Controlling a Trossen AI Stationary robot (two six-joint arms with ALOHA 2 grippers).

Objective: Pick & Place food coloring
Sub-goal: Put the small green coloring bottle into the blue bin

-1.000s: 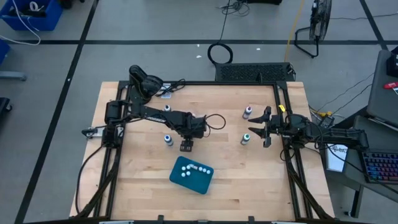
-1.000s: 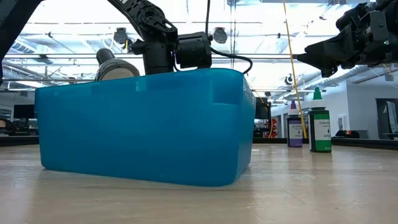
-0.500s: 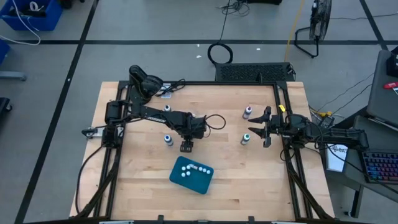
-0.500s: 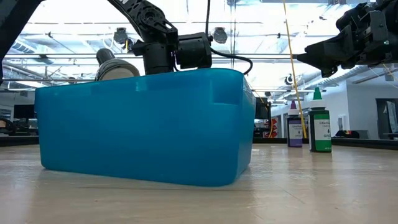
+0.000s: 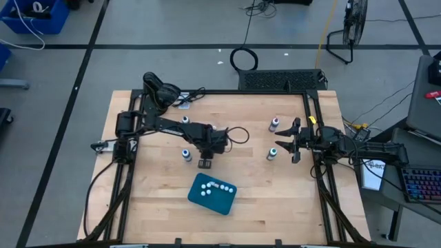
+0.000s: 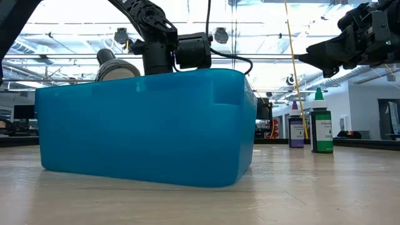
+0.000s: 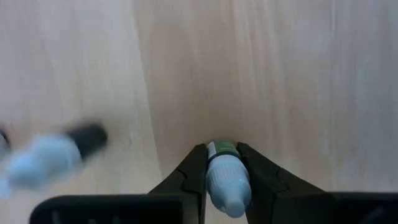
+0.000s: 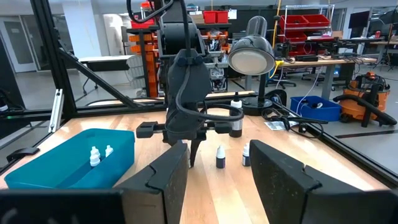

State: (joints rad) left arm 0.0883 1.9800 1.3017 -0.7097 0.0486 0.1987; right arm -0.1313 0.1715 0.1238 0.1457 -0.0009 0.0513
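Note:
My left gripper points down near the table's middle, just beyond the blue tray, and is shut on a small green food coloring bottle with a whitish cap. Several tiny whitish bottles stand in the tray. One more bottle stands to the left of the gripper, and it shows blurred in the left wrist view. My right gripper waits open at the table's right side, between a purple bottle and a green one. My left gripper pinches the small bottle between its two fingers, one on each side at the top of the green body, just below the cap. The fingers come from above, pointing down. The bottle stands upright between them; its base is hidden.
Another bottle stands near the left arm's far side. The purple and green bottles stand upright at the right. A black frame rail runs along the table's sides. Bare wood lies near the front edge.
My left gripper has stayed where it was and has shut: in the high view its fingers stood apart before and are now drawn together on the small bottle. Nothing else has moved.

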